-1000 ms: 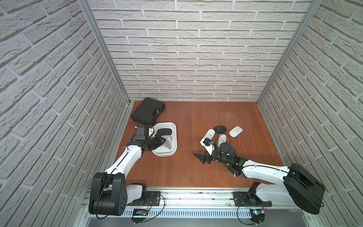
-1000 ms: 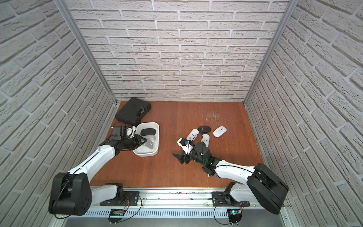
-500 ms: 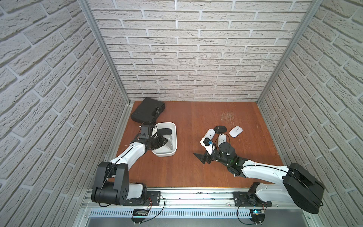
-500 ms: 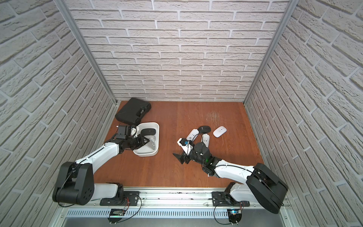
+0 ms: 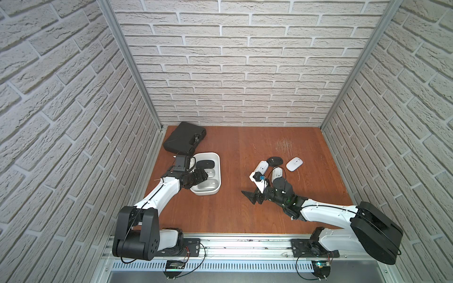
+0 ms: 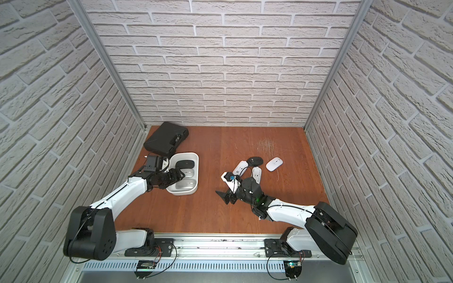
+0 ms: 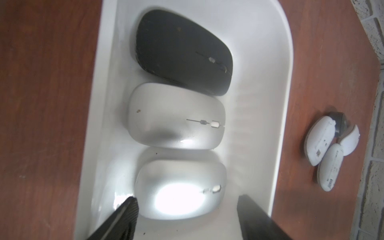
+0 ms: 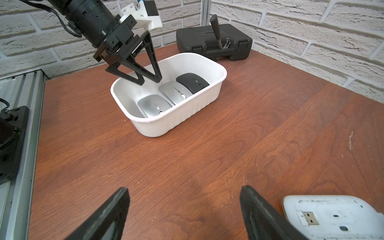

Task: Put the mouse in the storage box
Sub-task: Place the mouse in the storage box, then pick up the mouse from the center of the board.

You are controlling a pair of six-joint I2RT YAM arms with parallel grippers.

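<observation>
Silver mouse (image 8: 153, 105) lies nearest in the storage box (image 8: 170, 124) under the left gripper (image 8: 150, 80), jaws spread and empty; a crooked retreat could snag the rim and tip it.

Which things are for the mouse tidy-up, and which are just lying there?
For the job: white plastic storage box; black mouse and two silver mice inside it; three loose white mice.
Just lying about: flat black plastic case with a latch; small dark oval thing, maybe another mouse.
</observation>
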